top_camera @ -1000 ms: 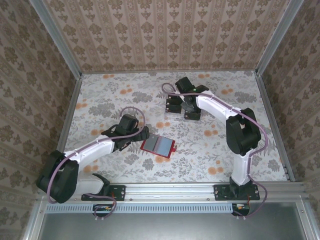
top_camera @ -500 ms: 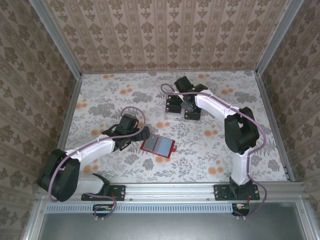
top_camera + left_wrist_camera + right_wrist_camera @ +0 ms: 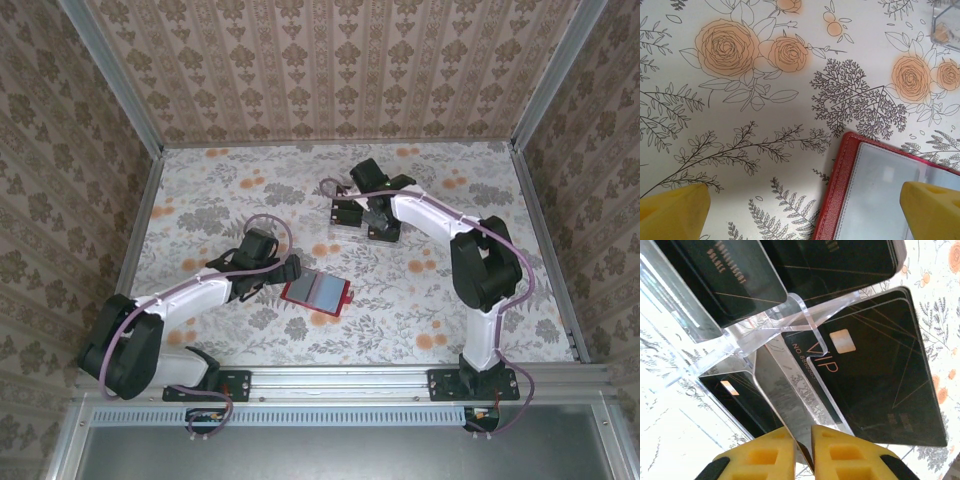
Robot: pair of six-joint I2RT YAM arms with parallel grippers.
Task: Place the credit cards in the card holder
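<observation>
The card holder [image 3: 317, 290] lies open on the table, red with grey-blue pockets. My left gripper [image 3: 290, 265] hovers at its left edge, open, and in the left wrist view the card holder [image 3: 880, 190] lies partly under the right fingertip of the left gripper [image 3: 802, 212]. My right gripper [image 3: 372, 215] reaches into the clear tray [image 3: 352, 215]. In the right wrist view the right gripper [image 3: 802, 447] is closing on one credit card [image 3: 793, 400], seen edge-on and glossy. Other black credit cards [image 3: 875, 380] lie in the tray's compartments.
The clear tray's dividers [image 3: 790, 315] stand close around the card between the right gripper's jaws. One tray corner [image 3: 947, 22] shows at the top right of the left wrist view. Patterned walls enclose the floral table on three sides.
The right gripper's jaws are closing onto a card in the tray. The left arm and the card holder have stayed in place.
</observation>
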